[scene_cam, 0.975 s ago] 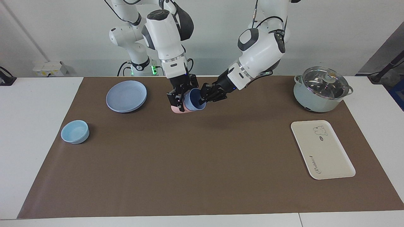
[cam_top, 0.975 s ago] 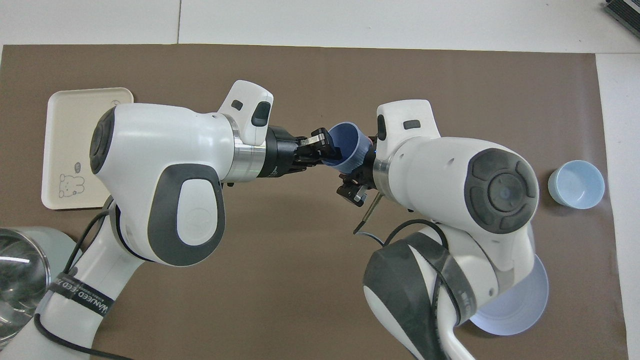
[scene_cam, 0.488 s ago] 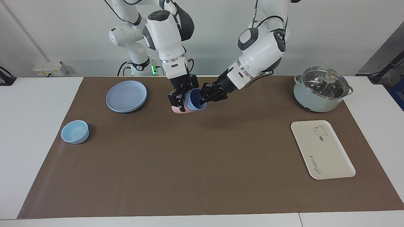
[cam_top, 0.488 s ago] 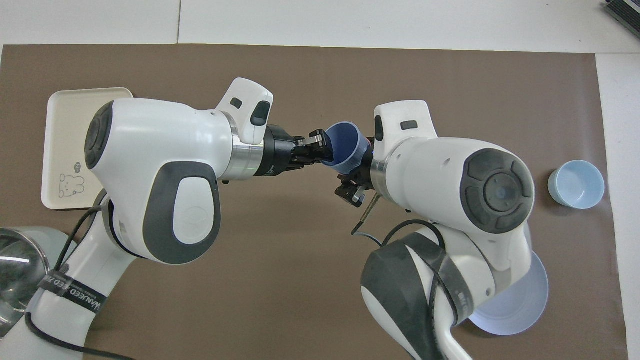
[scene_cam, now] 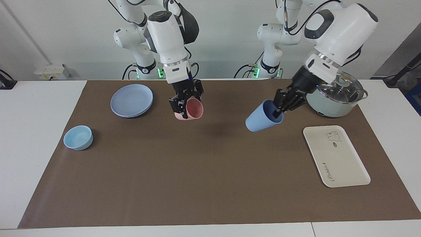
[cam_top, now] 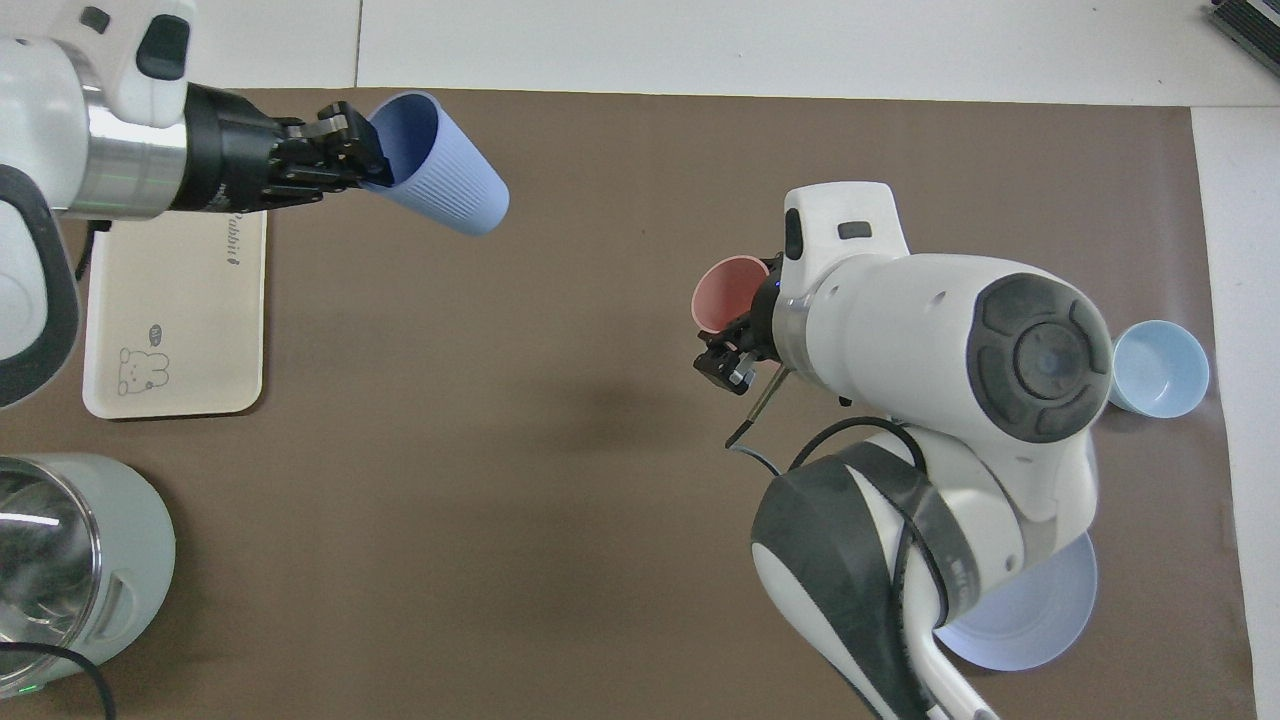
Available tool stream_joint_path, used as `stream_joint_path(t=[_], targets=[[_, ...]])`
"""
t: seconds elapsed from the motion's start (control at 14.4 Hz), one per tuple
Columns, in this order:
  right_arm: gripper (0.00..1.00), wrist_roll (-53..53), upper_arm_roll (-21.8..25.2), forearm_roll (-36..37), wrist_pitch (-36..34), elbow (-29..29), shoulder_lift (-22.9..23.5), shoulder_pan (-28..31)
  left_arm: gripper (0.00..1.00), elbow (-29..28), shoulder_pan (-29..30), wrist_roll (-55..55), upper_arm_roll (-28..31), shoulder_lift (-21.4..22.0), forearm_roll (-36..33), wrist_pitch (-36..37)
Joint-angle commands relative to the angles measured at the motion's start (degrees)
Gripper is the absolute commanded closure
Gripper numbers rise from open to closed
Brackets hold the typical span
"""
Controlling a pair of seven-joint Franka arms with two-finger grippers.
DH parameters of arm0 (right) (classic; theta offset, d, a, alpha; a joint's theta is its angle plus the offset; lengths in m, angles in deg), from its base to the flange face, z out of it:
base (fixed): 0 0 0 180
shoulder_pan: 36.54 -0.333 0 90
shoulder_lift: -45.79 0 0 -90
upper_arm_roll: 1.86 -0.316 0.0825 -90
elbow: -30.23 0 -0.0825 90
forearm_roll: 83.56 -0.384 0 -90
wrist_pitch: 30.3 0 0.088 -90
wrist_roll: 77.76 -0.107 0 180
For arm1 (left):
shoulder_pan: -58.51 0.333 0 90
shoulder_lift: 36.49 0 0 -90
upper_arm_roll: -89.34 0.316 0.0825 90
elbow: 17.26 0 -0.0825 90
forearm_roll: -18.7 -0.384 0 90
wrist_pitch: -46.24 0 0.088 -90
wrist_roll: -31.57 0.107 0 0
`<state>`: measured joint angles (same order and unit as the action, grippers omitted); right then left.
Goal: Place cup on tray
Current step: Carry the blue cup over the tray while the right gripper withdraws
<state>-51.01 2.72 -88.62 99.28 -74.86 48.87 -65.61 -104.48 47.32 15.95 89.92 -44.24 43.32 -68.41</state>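
Up front, in the facing view, the left gripper point(scene_cam: 278, 107) is clamped on the rim of the blue cup point(scene_cam: 261, 118), tilted in the air over the brown mat point(scene_cam: 204, 171) beside the tray point(scene_cam: 335, 156), while the right gripper point(scene_cam: 185, 103) pinches the pink cup point(scene_cam: 192, 110) near the blue plate point(scene_cam: 131, 99). From overhead, the cup point(cam_top: 440, 165) hangs just past the tray's point(cam_top: 175, 330) edge, not on it, and the right gripper point(cam_top: 745, 335) grips the pink cup point(cam_top: 728, 293) over the mat's middle.

A pink cup point(scene_cam: 191, 109) hung tilted above the brown mat point(scene_cam: 197, 171) on the tabletop point(scene_cam: 33, 131), alongside a blue plate point(scene_cam: 131, 100), light-blue bowl point(scene_cam: 78, 137) and lidded pot point(scene_cam: 335, 92).
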Motion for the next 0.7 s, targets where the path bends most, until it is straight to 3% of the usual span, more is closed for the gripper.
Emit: stream_joint_path(t=[0.0, 0.21, 0.42, 0.63], targets=[[1.00, 2.14, -0.18, -5.70, 2.67, 0.32, -0.18, 4.54, 1.00, -0.40, 5.90, 7.33, -0.24, 0.28, -4.57, 1.44], [1.00, 12.76, -0.18, -19.50, 6.64, -0.74, 0.17, 10.68, 1.00, -5.13, 13.80, 17.07, 0.38, 2.47, -9.06, 0.04], [1.00, 28.56, -0.18, -34.96, 9.61, -3.62, 0.79, 15.79, 1.00, -11.37, 20.84, 27.46, 0.38, 4.23, -9.07, -5.65], [1.00, 48.75, -0.10, -56.03, 11.83, -5.22, 3.94, 19.04, 1.00, -16.56, 25.42, 33.44, 0.29, 3.36, -9.07, -11.98]])
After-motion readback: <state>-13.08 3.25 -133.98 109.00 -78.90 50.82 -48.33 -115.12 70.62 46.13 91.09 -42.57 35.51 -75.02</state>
